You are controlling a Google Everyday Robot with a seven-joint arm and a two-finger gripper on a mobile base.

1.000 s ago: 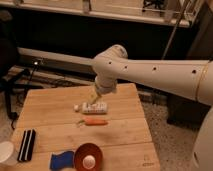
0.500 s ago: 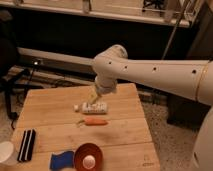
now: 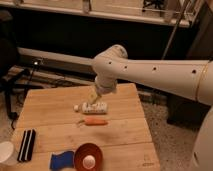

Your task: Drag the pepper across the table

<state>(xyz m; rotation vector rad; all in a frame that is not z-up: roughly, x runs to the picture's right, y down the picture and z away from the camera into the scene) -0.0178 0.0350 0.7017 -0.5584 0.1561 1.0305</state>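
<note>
Approach step; the drag has not begun. The gripper (image 3: 94,96) hangs over a white block (image 3: 95,107) towards the far edge; whether it is open cannot be told. The pepper (image 3: 95,121) lies mid-table (image 3: 125,135), just nearside of the block. Next move: shift nearward and lower onto the pepper. Plank top; a bowl (image 3: 80,152) sits at the near edge. The room is dim.

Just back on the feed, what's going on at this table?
The robot's white arm reaches over the square light wooden table, its gripper hanging well above a white ridged block. The slim orange-red pepper lies on the boards just in front of that block, not held. A red-orange bowl sits near the front edge.
</note>
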